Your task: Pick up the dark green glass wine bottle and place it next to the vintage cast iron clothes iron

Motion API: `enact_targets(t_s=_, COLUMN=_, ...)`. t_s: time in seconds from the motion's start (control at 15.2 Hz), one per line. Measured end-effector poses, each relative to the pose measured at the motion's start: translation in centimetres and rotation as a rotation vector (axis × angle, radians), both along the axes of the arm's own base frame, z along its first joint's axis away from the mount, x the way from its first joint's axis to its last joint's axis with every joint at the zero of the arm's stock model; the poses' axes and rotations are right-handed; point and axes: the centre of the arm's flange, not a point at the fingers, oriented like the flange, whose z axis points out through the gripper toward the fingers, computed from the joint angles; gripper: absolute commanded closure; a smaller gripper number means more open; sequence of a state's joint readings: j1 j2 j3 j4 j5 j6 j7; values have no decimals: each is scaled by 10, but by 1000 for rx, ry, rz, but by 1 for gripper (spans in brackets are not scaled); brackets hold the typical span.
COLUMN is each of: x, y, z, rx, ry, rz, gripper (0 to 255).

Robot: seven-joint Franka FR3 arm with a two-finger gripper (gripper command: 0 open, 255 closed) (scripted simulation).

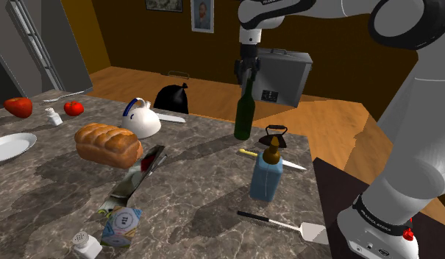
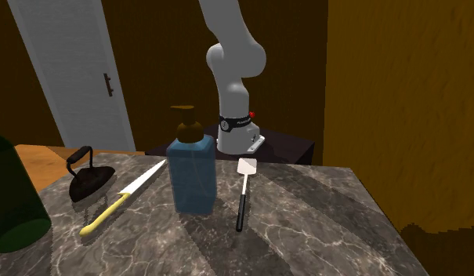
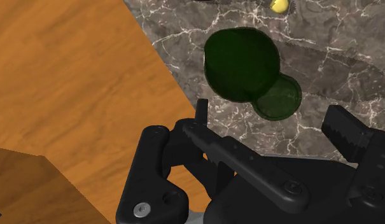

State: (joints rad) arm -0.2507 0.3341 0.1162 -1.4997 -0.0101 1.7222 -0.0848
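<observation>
Though cluttered, marbled counter (image 1: 51, 191) with green bottle (image 1: 243, 118), brown walls (image 1: 140, 37), wooden floor (image 1: 338, 118)

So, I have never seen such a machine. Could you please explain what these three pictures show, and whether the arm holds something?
It is one white robot arm with a black two-finger gripper. One picture is taken from beside its stand, one from across the table, and one from a camera on the hand itself. On the stone-patterned table lie a bread loaf, a kettle, a blue soap dispenser, a knife, a spatula and a small black iron. The gripper hangs over the dark green bottle, which stands near the iron. Its fingers are apart, so nothing is held.
</observation>
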Motion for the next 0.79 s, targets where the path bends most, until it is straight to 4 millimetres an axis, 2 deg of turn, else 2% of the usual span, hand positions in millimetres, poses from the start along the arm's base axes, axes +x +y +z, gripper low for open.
enact_targets(t_s=0.13, x=0, y=-1, z=7, rx=0, ry=0, rz=0, gripper=0)
enact_targets(t_s=0.33, x=3, y=0, z=40, rx=0, ry=-1, rz=0, gripper=0)
enact_targets(t_s=0.4, x=5, y=-2, z=45, rx=0, ry=-2, rz=0, gripper=0)
enact_targets(t_s=0.79, x=5, y=-2, z=50, rx=0, ry=0, rz=0, gripper=0)
